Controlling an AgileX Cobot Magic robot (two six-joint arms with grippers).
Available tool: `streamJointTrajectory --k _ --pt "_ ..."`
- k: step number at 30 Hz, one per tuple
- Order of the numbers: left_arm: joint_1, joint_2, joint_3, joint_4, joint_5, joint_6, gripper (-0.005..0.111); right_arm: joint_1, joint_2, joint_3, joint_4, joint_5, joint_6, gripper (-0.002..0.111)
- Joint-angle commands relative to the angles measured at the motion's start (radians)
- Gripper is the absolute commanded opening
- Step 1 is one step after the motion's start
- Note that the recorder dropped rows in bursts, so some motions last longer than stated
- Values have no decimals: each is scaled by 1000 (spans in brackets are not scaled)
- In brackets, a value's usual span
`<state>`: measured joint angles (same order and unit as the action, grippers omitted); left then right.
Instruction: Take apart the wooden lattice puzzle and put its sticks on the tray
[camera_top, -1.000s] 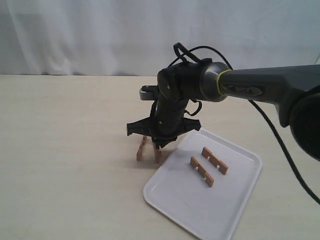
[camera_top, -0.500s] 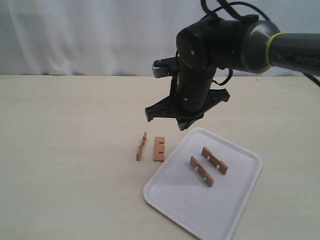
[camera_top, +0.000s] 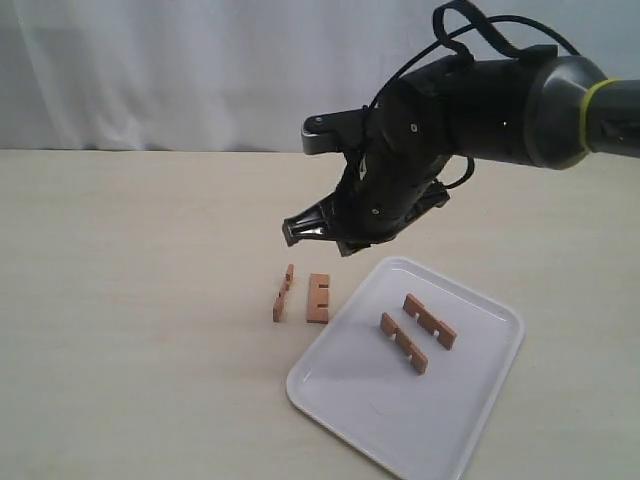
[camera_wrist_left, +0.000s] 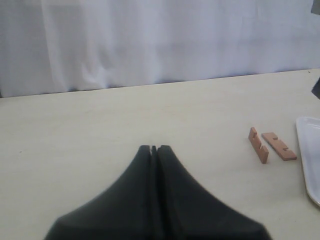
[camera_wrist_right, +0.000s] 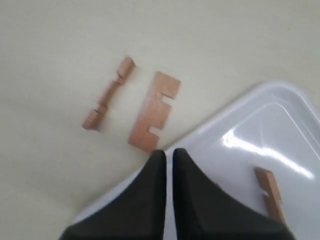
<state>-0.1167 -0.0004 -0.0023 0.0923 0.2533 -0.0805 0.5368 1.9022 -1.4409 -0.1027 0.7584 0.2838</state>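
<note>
Hanging in the air above the table (camera_top: 120, 320), the right gripper (camera_wrist_right: 165, 154) had its fingers pressed together with only a thin slit between them, and it grasped nothing. The puzzle was not a grid any more, only four separate sticks. Two sticks lay on the white tray (camera_top: 440, 405), nearly parallel and a little apart: one stick (camera_top: 404, 343) nearer the tray's left edge, a second stick (camera_top: 430, 320) beside it. The other two were on the table just beside that left edge: a third stick (camera_top: 318, 298) lay flat with its notches turned toward the tray, and a fourth stick (camera_top: 283, 293) stood on its long edge, near it but not touching. The left gripper (camera_wrist_left: 154, 149) was clenched too and empty, with the two loose sticks well apart from it.
</note>
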Motion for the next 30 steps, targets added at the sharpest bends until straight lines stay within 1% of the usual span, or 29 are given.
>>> streamJointTrajectory --k 1,5,7,9,12,26,28,30 --pt "1 0 2 1 -12 -3 0 -1 61 -15 29 -104 -7 18" --pt "1 0 2 1 -12 -3 0 -1 153 -70 29 -63 -7 39" --pt "1 0 2 1 -12 -3 0 -1 192 -105 29 -40 0 44" --pt "1 0 2 1 -12 -3 0 -1 228 -133 29 -18 1 44" --pt "1 0 2 1 -12 -3 0 -1 291 -172 -1 -2 66 44" --pt "1 0 2 1 -12 -3 0 -1 377 -175 -4 -57 138 43" --pt "1 0 2 1 -12 -3 0 -1 377 -175 -5 -57 155 39" --pt "1 0 2 1 -12 -3 0 -1 377 -175 -7 -57 158 30"
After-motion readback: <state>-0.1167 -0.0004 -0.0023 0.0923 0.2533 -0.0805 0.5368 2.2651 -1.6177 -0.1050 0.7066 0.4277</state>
